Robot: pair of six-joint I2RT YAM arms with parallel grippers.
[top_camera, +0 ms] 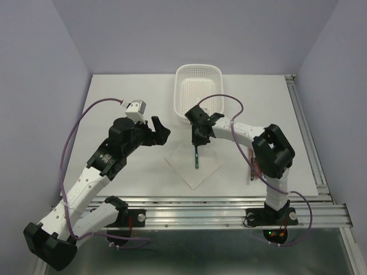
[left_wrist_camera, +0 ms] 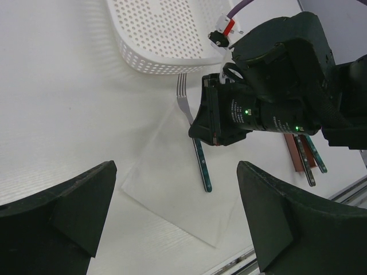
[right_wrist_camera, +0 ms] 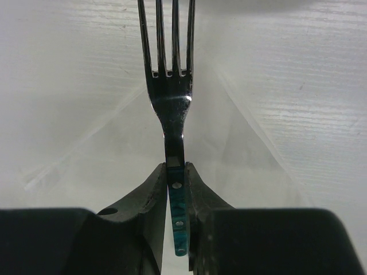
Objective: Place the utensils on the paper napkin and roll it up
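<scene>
Right gripper [right_wrist_camera: 176, 172]: jaws pressed in on the dark green riveted handle of a fork [right_wrist_camera: 169, 97], pinching it just behind the point where the shiny metal neck begins. The four tines point away from the claw. In the overhead view this gripper [top_camera: 198, 139] hangs over the far corner of the paper napkin [top_camera: 192, 172], with the fork's handle [top_camera: 196, 157] running back toward the near edge of the table [top_camera: 126, 91].

Fork and napkin: the handle lies over the white sheet, and the tines [left_wrist_camera: 182, 94] reach past its far corner toward the white perforated basket [left_wrist_camera: 149, 34]. Whether the fork rests on the paper or is held just above it cannot be told. The napkin lies flat and unrolled, set corner-on like a diamond, on the near middle of the table.

Left gripper [left_wrist_camera: 175, 212]: jaws spread wide, holding nothing. It hovers to the left of the napkin [left_wrist_camera: 172, 195], turned toward the fork.

Surroundings: the basket [top_camera: 198, 71] stands at the far middle of the table, just beyond the right gripper. More utensils [left_wrist_camera: 307, 160] lie side by side near the table's right edge, well apart from the napkin, partly hidden by the right arm.
</scene>
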